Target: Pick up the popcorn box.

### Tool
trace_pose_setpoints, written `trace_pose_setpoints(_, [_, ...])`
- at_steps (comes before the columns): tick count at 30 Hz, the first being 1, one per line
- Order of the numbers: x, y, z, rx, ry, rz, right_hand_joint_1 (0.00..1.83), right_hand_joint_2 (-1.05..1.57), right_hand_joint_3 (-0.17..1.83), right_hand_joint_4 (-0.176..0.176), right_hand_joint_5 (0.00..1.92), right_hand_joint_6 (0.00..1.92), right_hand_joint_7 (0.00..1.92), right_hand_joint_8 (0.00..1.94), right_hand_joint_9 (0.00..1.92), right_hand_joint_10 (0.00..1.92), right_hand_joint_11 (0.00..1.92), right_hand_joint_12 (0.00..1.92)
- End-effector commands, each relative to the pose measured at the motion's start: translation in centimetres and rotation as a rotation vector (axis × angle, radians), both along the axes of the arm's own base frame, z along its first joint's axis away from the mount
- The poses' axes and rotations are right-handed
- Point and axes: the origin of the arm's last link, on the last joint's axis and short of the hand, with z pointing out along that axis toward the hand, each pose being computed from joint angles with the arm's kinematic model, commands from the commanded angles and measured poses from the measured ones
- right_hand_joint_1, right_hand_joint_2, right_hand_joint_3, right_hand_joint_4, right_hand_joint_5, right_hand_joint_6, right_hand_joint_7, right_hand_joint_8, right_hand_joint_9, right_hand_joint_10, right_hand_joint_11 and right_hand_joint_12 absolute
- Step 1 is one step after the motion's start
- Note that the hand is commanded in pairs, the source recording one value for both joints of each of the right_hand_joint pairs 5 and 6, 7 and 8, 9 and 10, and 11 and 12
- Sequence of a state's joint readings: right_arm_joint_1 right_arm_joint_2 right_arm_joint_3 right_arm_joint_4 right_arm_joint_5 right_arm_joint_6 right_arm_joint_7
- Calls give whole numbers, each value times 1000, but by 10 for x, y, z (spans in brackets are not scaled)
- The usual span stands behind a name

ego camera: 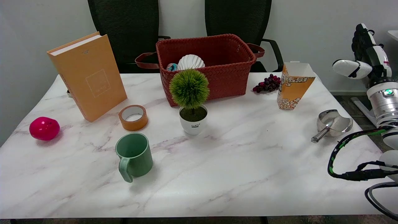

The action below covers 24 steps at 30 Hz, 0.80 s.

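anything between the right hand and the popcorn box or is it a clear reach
Nothing visible blocks it. The right hand is raised in the air past the table's right edge, and the popcorn box stands upright just to its left. The grapes lie on the box's far side, the metal scoop nearer the camera.

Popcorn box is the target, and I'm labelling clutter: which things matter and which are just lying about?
For the job: popcorn box; right hand, raised beside the table.

Lying about: book, basket, grapes, potted plant, tape roll, green mug, pink ball, metal scoop.

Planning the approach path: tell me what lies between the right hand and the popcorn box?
Nothing: the right hand hangs in air right of the popcorn box, apart from it, shown in the head view.
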<state>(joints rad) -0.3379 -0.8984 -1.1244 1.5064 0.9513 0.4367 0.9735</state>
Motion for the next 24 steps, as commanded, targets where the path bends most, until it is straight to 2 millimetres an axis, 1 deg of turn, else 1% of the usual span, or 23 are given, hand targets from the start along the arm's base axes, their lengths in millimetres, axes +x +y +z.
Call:
trace_pose_setpoints(1, [-15, 20, -13, -115, 140, -37, 820, -160, 129, 0, 0, 0, 0, 0, 0, 0, 0, 0])
trace_pose_setpoints(7, [-23, 25, -22, -94, 71, -39, 805, -128, 137, 0, 0, 0, 0, 0, 0, 0, 0, 0])
trace_pose_setpoints(15, [-37, 19, -37, -56, 8, -42, 781, -18, 76, 0, 0, 0, 0, 0, 0, 0, 0, 0])
trace_pose_setpoints(18, [-41, 15, -46, -63, 36, -41, 781, 35, 58, 0, 0, 0, 0, 0, 0, 0, 0, 0])
trace_pose_setpoints(20, [-43, 13, -55, -96, 71, -35, 777, 70, 53, 0, 0, 0, 0, 0, 0, 0, 0, 0])
trace_pose_setpoints(24, [-48, 13, -66, -168, 127, -34, 775, 107, 58, 0, 0, 0, 0, 0, 0, 0, 0, 0])
